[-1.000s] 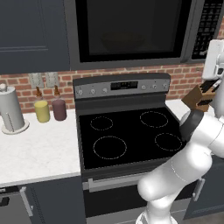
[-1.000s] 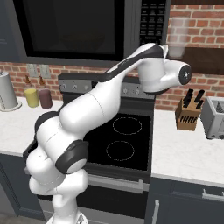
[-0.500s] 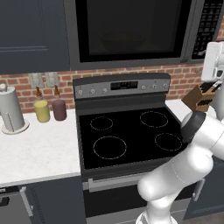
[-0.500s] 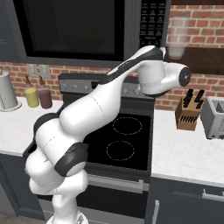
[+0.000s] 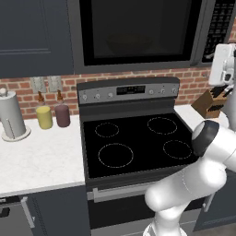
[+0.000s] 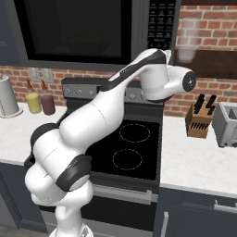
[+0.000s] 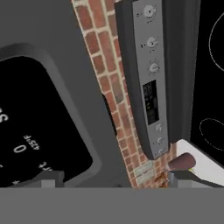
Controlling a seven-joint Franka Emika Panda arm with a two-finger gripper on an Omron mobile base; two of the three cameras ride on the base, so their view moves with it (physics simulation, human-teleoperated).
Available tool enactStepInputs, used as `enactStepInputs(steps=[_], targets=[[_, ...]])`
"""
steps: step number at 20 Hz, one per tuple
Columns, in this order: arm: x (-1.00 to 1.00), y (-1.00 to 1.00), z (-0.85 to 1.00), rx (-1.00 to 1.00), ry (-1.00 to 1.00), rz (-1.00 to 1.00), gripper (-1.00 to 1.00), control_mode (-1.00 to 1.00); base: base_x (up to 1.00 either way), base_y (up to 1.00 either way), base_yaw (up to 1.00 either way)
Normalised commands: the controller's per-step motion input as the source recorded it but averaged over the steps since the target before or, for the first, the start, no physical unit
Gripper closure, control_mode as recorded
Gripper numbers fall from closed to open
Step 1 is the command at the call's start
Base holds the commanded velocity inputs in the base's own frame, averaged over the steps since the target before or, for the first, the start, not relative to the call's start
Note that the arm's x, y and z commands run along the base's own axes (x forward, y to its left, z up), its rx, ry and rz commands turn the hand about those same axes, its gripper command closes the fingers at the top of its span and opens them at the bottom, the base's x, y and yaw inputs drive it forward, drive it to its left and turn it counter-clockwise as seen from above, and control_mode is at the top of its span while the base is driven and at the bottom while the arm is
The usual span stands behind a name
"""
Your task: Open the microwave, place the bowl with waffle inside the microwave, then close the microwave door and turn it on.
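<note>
The microwave (image 5: 138, 34) hangs above the stove with its door (image 6: 74, 28) shut. Through the black glass a dim round bowl (image 5: 131, 44) shape shows inside; the waffle cannot be made out. My white hand (image 5: 223, 62) is raised at the microwave's right end, just below and in front of the black keypad strip (image 5: 221, 25). In the hand view the keypad (image 7: 30, 131) fills the left side, close ahead. My gripper (image 7: 118, 181) is open, fingertips (image 7: 52, 179) wide apart with nothing between them.
Below is the black stove (image 5: 138, 143) with its knob panel (image 7: 151, 87). A knife block (image 6: 199, 121) and a toaster (image 6: 227, 124) stand on the right counter. Yellow and maroon jars (image 5: 53, 116) and a paper towel roll (image 5: 11, 115) stand on the left counter.
My hand has moved slightly toward the keypad. The microwave door stays shut and nothing else has moved.
</note>
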Motion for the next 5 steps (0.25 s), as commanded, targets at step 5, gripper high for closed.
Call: enactStepInputs(steps=[5], targets=[[0.4,0.2,0.0,0.0,0.01,0.0,-1.0,-1.0,0.0,0.0,0.0]])
